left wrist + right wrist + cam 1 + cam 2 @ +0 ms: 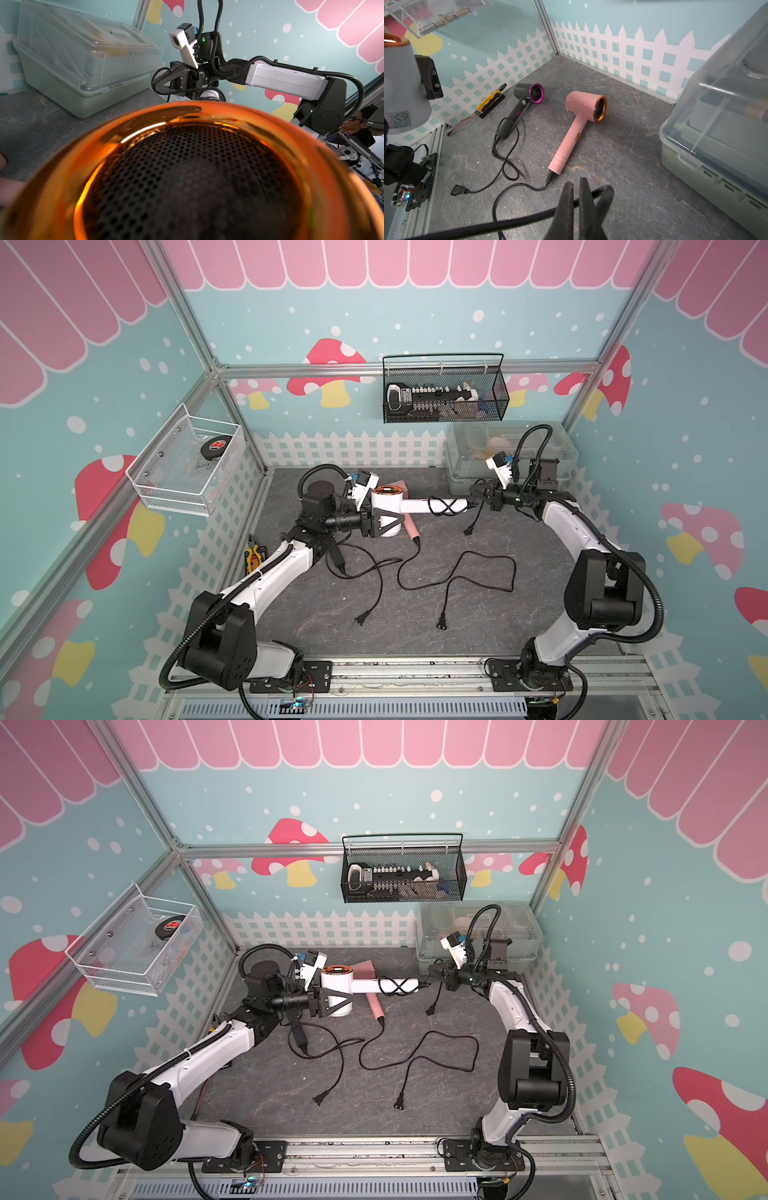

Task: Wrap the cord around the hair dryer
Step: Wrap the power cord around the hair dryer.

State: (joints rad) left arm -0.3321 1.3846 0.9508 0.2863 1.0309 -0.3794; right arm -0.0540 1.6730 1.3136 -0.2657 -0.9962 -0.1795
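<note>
The white hair dryer [384,502] with an orange-rimmed grille [145,116] is held above the table, its handle pointing right. My left gripper [390,519] is shut on its barrel; the dryer fills the left wrist view and hides the jaws. The black cord [442,506] crosses the handle in a couple of loops. Its plug [468,529] hangs free below the handle's end. My right gripper [477,494] sits at the handle's tip. In the right wrist view this gripper [576,182] is shut on the cord [519,221].
A pink hair dryer [581,116] and a black one with a magenta rim [527,95] lie on the table, their cords [457,572] spread across the middle. A clear lidded bin [511,456] stands at the back right. Pliers [252,558] lie by the left wall.
</note>
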